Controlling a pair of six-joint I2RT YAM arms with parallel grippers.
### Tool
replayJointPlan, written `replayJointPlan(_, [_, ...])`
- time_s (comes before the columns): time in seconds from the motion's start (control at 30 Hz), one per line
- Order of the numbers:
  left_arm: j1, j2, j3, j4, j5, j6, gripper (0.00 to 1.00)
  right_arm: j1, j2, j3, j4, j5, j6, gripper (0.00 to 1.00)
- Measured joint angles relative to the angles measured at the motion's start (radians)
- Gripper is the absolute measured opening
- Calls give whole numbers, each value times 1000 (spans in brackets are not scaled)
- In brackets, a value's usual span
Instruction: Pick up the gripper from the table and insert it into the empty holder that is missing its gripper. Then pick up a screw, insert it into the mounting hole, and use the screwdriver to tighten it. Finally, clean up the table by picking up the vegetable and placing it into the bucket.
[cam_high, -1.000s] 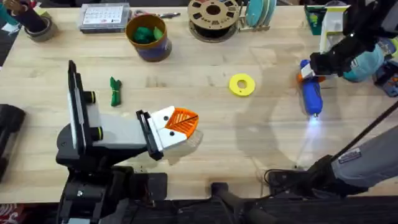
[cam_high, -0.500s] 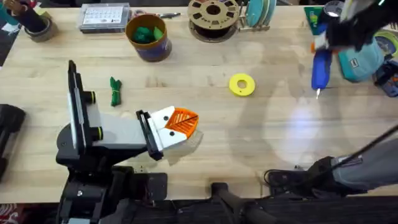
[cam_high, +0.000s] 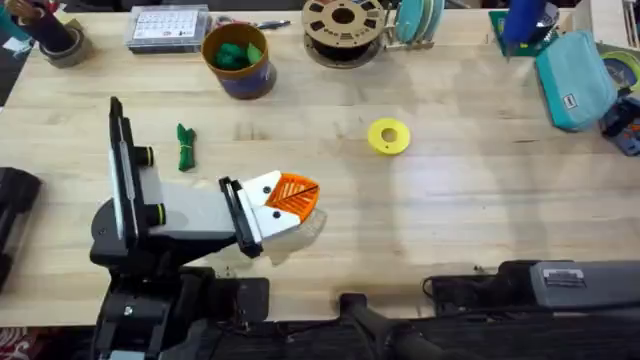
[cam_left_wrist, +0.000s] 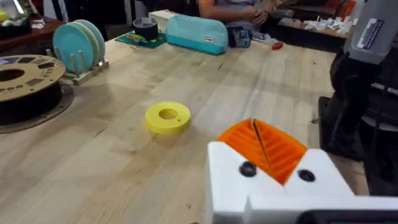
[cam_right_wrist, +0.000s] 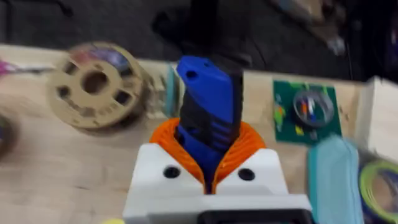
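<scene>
Overhead: the left gripper (cam_high: 292, 196) is seen resting low near the table's front edge, orange ribbed pads pressed together, nothing held. The right gripper (cam_right_wrist: 208, 163) is clamped on the blue screwdriver (cam_right_wrist: 208, 118), seen from above at the far right edge. The dark-green vegetable (cam_high: 185, 147) lies on the wood beside the left arm; the bucket (cam_high: 238, 60) stands farther back, green lumps inside. No legible writing is made out on the teal pouch (cam_high: 574, 80).

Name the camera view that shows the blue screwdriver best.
The right wrist view: the screwdriver stands close up, clamped between the right tool's orange pads. The overhead view catches just its blue body at the top edge, tip hidden.
</scene>
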Motion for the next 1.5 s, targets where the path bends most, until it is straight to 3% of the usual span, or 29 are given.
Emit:
replayJointPlan(0.17, [0, 0, 0, 0, 0, 0, 9, 75, -67, 3, 142, -103, 5, 25])
replayJointPlan(0.6, [0, 0, 0, 0, 0, 0, 9, 201, -105, 5, 464, -646, 153, 25])
replayJointPlan(0.77, [0, 0, 0, 0, 0, 0, 9, 278, -105, 5, 508, -725, 174, 25])
replayJointPlan(0.93, [0, 0, 0, 0, 0, 0, 9, 392, -106, -32, 720, -754, 199, 25])
replayJointPlan(1.1, [0, 0, 0, 0, 0, 0, 9, 494, -107, -151, 909, -804, 236, 25])
replayJointPlan(1.5, [0, 0, 0, 0, 0, 0, 9, 562, -96, -208, 1042, -1060, 285, 25])
